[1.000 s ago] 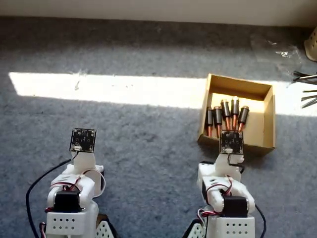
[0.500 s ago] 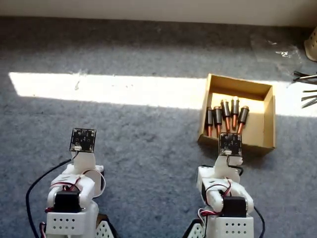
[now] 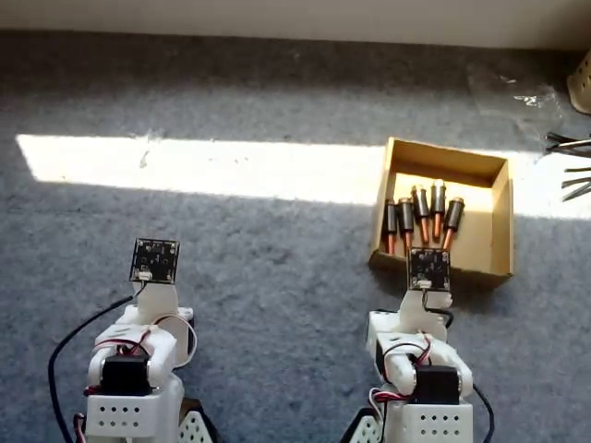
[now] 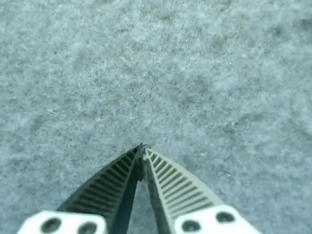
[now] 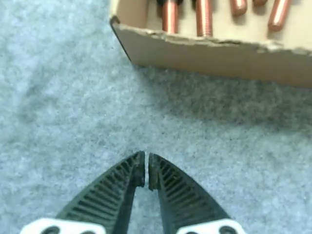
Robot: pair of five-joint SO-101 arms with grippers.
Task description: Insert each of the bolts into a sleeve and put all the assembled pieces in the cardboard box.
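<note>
Five sleeved bolts point(image 3: 422, 210) were laid side by side in the cardboard box point(image 3: 501, 221); the left gripper point(image 4: 143, 148) and right gripper point(image 5: 146, 163) were closed on nothing; the task was judged done

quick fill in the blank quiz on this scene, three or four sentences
1. The cardboard box holds ____ assembled pieces.
2. The left gripper has its jaws ____ above the carpet.
3. The right gripper, jaws shut, holds ____.
4. Of the two arms, the box lies nearer the ____ one.

Missing words: five; shut; nothing; right
</note>
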